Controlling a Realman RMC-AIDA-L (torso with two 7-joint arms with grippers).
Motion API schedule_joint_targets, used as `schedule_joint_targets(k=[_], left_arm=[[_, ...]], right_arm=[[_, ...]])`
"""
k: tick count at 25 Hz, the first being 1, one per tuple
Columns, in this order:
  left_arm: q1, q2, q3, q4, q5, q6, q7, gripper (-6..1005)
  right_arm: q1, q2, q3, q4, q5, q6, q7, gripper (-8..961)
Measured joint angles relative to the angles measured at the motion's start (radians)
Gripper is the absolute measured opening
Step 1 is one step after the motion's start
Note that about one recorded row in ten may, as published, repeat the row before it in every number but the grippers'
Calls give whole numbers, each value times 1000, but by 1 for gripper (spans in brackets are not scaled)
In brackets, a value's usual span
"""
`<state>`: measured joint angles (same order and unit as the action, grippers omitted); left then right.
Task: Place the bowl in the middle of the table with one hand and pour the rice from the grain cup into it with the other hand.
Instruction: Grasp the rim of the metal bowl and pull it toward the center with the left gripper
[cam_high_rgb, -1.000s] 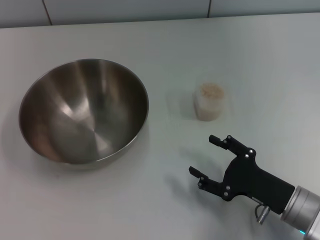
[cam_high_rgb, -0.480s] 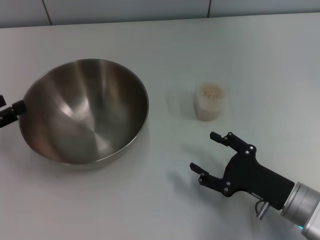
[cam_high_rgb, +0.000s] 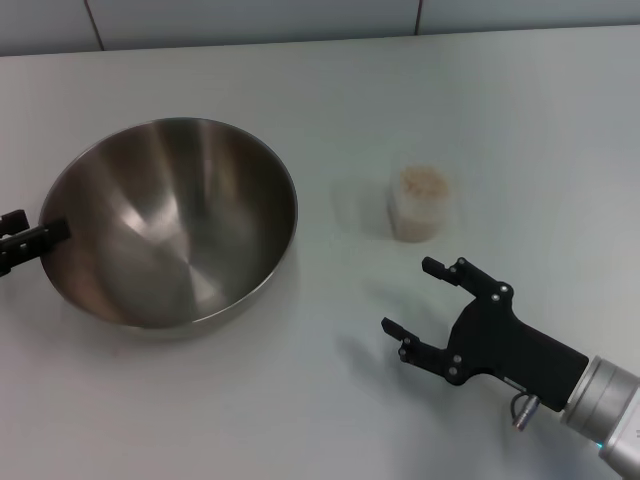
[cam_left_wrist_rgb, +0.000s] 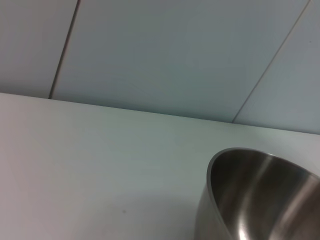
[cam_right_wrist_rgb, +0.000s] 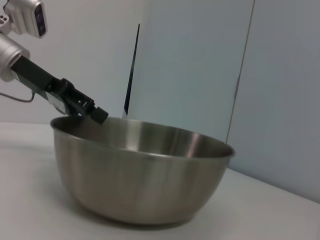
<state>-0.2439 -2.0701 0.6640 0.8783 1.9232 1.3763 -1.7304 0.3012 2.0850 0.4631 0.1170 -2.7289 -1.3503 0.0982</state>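
1. Two end effectors are in play, and on the far left of my head view the left end effector sits right at the rim of the stainless-steel mixing bowl. The right wrist view shows its dark tip at the rim's edge, but I cannot tell whether its fingers are apart or together.
2. That bowl stands upright and empty on the left part of the white desk, so it is not yet in the middle.
3. My judgement for this step: get one finger inside the wall and one outside before closing, then slide or lift the bowl gently, since thin shiny steel can slip or tip from a one-sided pinch.
4. Right of the bowl, well apart from it, stands the translucent grain cup, upright, with the rice filling it near the top.
5. Further right and nearer me, the right end effector hovers just short of the cup, fingers spread wide and holding nothing.
6. I would keep it waiting there and leave the bowl's path towards the centre free.
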Motion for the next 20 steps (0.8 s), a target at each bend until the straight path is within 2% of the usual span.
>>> schedule_joint_targets(k=[4,8,15,17,20], left_arm=[[-1,0,9,1,3,1,-5,782],[0,1,60,28,12,3,-9,782],[-11,1,64,65,57,-2,-108,607],[-14,1,64,74,75,-4,-127,374],[-21,1,72,79,95,-3,-141,294]], right_arm=[[3,0,2,2,0,13,0,808],[7,0,13,4,0,26,0,809],[11,1,13,3,0,27,0,809],[12,1,13,2,0,27,0,809],[12,1,19,1,0,27,0,809]])
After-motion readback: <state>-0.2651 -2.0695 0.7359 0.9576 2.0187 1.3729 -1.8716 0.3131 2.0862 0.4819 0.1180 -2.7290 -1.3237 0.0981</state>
